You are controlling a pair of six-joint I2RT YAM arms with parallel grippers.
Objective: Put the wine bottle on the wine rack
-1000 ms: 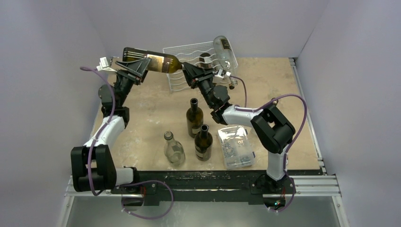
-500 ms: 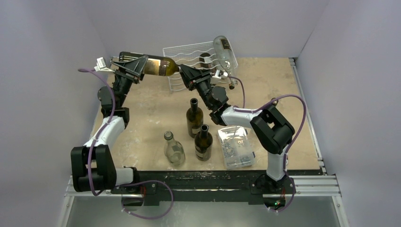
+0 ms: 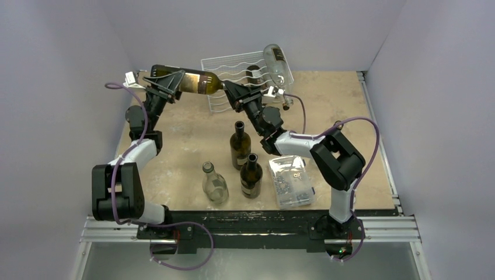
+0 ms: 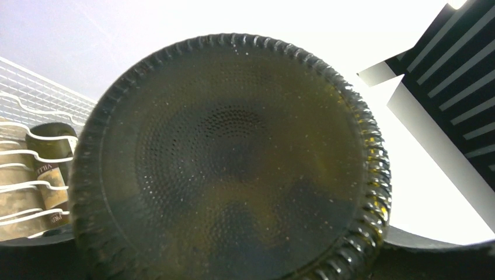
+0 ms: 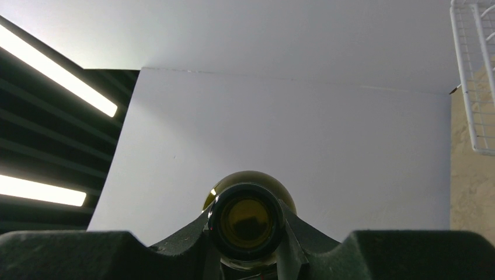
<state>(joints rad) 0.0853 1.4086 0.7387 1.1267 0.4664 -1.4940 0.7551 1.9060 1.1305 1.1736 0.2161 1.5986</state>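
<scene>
the wine bottle (image 3: 195,81) hangs level in the air above the far left part of the table (image 3: 192,125), its base to the left and its neck to the right, just in front of the wine rack (image 3: 233,63) and not resting in it; the right fingers (image 3: 229,89) are closed tight on the neck, and the right wrist view shows the open mouth (image 5: 247,220) wedged between the two dark fingers (image 5: 292,239); the left fingers (image 3: 170,81) sit around the base end of the bottle, and the left wrist view is filled by the dimpled round base (image 4: 233,157); whether they are pressing on the glass or only flanking it i cannot tell; the rack stands at the back of the table near the wall, its white wires showing at the left edge of the left wrist view (image 4: 23,105) and the right edge of the right wrist view (image 5: 476,76); a dark labelled bottle (image 3: 254,73) lies in one cradle, and a clear bottle (image 3: 277,60) lies tilted on the rack's top right corner; nearer the arms, two dark bottles (image 3: 239,146) (image 3: 251,175) and a clear one (image 3: 215,184) stand upright close together; a clear plastic box (image 3: 290,179) of small parts lies just to their right
</scene>
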